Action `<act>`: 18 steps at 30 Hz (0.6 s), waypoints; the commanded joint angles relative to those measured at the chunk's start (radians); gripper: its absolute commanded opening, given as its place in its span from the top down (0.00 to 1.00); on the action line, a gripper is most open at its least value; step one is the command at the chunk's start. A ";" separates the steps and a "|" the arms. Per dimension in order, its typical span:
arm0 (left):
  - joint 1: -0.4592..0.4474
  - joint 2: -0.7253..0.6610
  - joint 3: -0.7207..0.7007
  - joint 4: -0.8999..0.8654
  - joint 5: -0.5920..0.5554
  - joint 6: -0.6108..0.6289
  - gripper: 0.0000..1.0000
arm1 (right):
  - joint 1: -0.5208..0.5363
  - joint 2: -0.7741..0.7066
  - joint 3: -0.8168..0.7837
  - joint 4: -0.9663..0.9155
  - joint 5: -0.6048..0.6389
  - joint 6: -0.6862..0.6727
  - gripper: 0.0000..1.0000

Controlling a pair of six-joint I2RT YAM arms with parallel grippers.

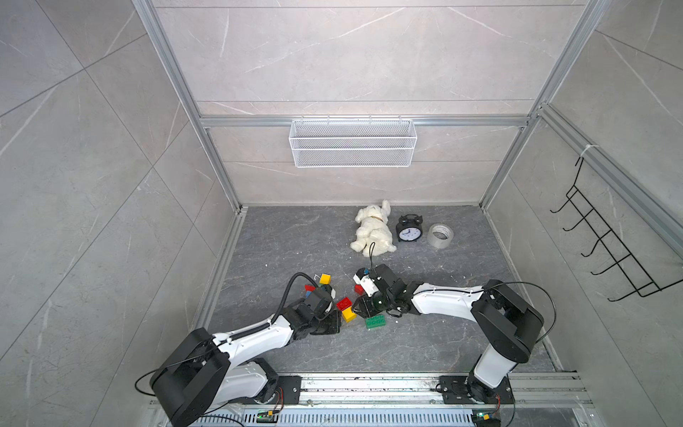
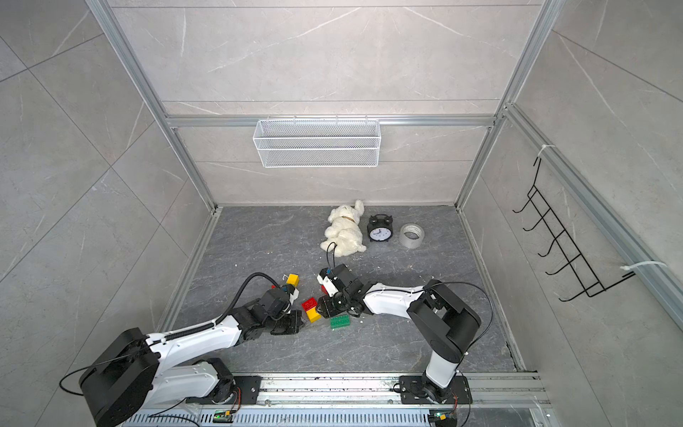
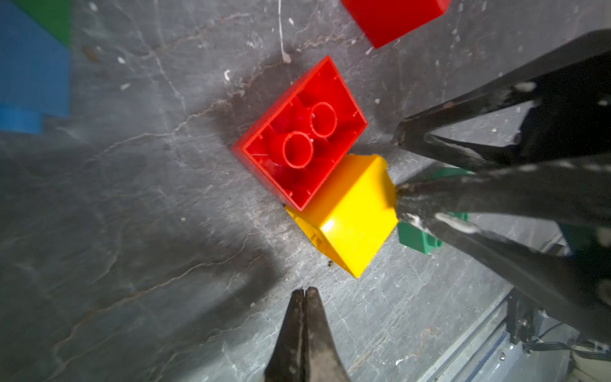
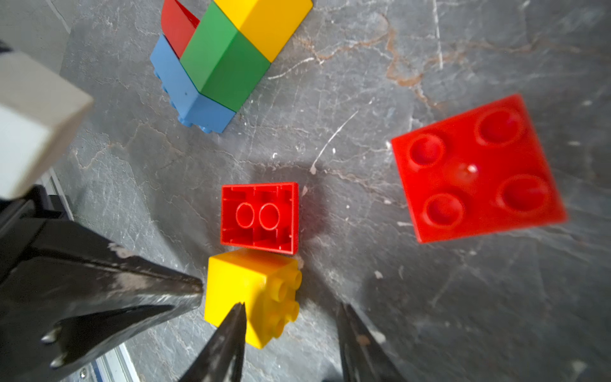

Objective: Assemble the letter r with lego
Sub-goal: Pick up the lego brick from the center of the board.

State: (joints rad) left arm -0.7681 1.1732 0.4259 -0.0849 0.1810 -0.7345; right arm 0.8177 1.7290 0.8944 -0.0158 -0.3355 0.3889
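I see L gripper [image 3: 305, 292] clenched, empty; R gripper [image 4: 291, 306] jaws apart, one tip at yellow brick [image 4: 238, 281], red brick [image 4: 259, 216] touching it.

Dark stone tabletop [image 1: 295, 240] bears lego [image 1: 344, 303], plush toy [image 1: 373, 229], clock [image 1: 408, 231], tape [image 1: 440, 235].

In both top views the left arm [image 1: 258, 332] is covering most of the brick stack [image 1: 325, 278], the right arm [image 1: 443, 299] part of a red brick [image 1: 358, 289]. In the left wrist view the right fingers [image 3: 496, 195] are masking the green brick [image 3: 420, 239]; the stack's blue brick [image 3: 29, 66] is running off the frame.
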 commanded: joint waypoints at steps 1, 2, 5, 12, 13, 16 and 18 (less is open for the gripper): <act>0.002 -0.111 -0.023 0.098 -0.038 -0.030 1.00 | -0.004 0.004 0.023 -0.029 0.014 -0.016 0.52; 0.003 -0.131 -0.025 0.099 -0.054 -0.031 1.00 | -0.003 0.001 0.022 -0.026 0.016 -0.015 0.53; 0.003 -0.139 -0.018 0.094 -0.065 -0.022 1.00 | -0.003 0.003 0.027 -0.031 0.020 -0.018 0.53; 0.003 -0.025 0.017 0.126 -0.049 0.003 1.00 | -0.003 0.003 0.035 -0.039 0.029 -0.022 0.53; 0.002 -0.009 0.021 0.139 -0.048 0.010 1.00 | -0.003 0.002 0.034 -0.039 0.031 -0.022 0.52; 0.002 0.036 0.045 0.154 -0.043 0.031 1.00 | -0.003 0.010 0.034 -0.039 0.033 -0.022 0.52; 0.002 0.059 0.062 0.150 -0.035 0.044 1.00 | -0.003 0.013 0.029 -0.034 0.030 -0.018 0.52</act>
State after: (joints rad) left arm -0.7681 1.2140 0.4355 0.0193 0.1345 -0.7258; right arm 0.8177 1.7290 0.9054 -0.0341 -0.3176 0.3851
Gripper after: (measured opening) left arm 0.046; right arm 0.476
